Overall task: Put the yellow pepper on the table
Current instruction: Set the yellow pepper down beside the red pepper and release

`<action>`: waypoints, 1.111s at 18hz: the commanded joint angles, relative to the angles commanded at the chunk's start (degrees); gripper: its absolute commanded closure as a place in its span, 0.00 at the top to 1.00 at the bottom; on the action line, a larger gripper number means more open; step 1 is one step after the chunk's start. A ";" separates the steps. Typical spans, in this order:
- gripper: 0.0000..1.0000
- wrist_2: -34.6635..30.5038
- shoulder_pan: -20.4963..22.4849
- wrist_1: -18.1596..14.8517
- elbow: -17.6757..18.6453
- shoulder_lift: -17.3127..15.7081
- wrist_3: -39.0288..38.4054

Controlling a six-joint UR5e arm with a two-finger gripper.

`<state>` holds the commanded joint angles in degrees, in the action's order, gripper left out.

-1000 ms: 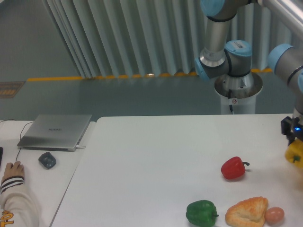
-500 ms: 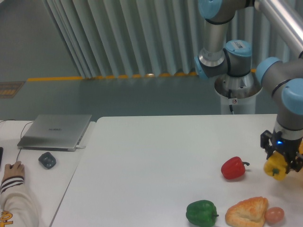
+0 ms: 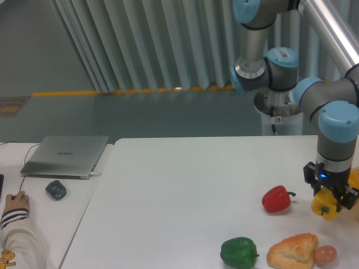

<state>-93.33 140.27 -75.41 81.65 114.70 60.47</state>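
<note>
**A:** Looking at your jaws first: the gripper (image 3: 328, 197) points straight down at the right side of the worktop (image 3: 179, 196), and its two dark fingers are closed on the yellow pepper (image 3: 326, 207), one on each side of its upper part.

**B:** Where does that put the pepper?

**A:** Near the right edge of the worktop, just right of the red pepper (image 3: 276, 199) and apart from it. You cannot tell from this view whether its underside touches the surface or hangs above it.

**B:** How does it look?

**A:** Glossy, bright yellow and lobed, about as big as the red one. Only the lower bulge shows clearly; the top is hidden between the fingers.

**B:** Count the things for me.

**A:** You have three peppers: one yellow, one red, one green. The red one lies on its side with its dark stem to the right. The green pepper (image 3: 238, 252) sits near the front edge. Just right of it is one golden bread piece (image 3: 292, 250), and touching that, one small pinkish-brown round item (image 3: 325, 255). A sliver of something orange-yellow shows at the frame's right edge, too cut off to name.

**B:** And further out?

**A:** One arm, with grey links and light-blue joints. On the smaller desk (image 3: 61, 207) to the left lie one closed laptop (image 3: 65, 155) and one dark mouse (image 3: 55, 189), with one person's hand (image 3: 14, 200) at the left edge.
</note>
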 joint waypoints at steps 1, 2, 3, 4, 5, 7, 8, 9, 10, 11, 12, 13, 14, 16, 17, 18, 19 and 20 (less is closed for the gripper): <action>0.73 -0.61 0.00 0.00 -0.09 0.09 -0.26; 1.00 -0.71 0.00 0.44 0.09 0.18 -0.26; 1.00 -0.71 0.00 0.61 0.17 0.18 -0.26; 1.00 -0.80 0.00 0.96 0.26 0.26 -0.52; 1.00 -0.80 0.00 1.14 0.52 0.18 -0.61; 1.00 -0.71 0.00 1.67 1.05 0.00 -0.62; 1.00 -0.71 0.00 2.19 1.14 0.00 -0.62; 1.00 -0.80 0.00 2.20 1.14 0.00 -0.62; 1.00 -0.71 -0.09 2.37 1.14 0.00 -0.62; 1.00 -0.71 -0.09 2.37 1.14 -0.09 -0.70; 1.00 -0.71 -0.09 2.46 1.14 0.00 -0.44; 1.00 -0.62 -0.09 2.46 0.97 -0.09 -0.27; 1.00 -0.62 -0.09 2.46 0.71 -0.09 0.00; 1.00 -0.71 -0.26 2.63 0.00 0.09 0.17; 1.00 -1.06 -0.26 2.81 -0.09 0.00 1.31; 1.00 -3.32 -0.18 2.38 -0.96 -0.26 5.23; 1.00 -5.43 -0.26 2.11 -0.97 -0.44 8.14; 1.00 -6.76 -0.18 1.94 -0.88 -0.79 10.87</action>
<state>-100.09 140.10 -73.47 80.77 113.91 71.34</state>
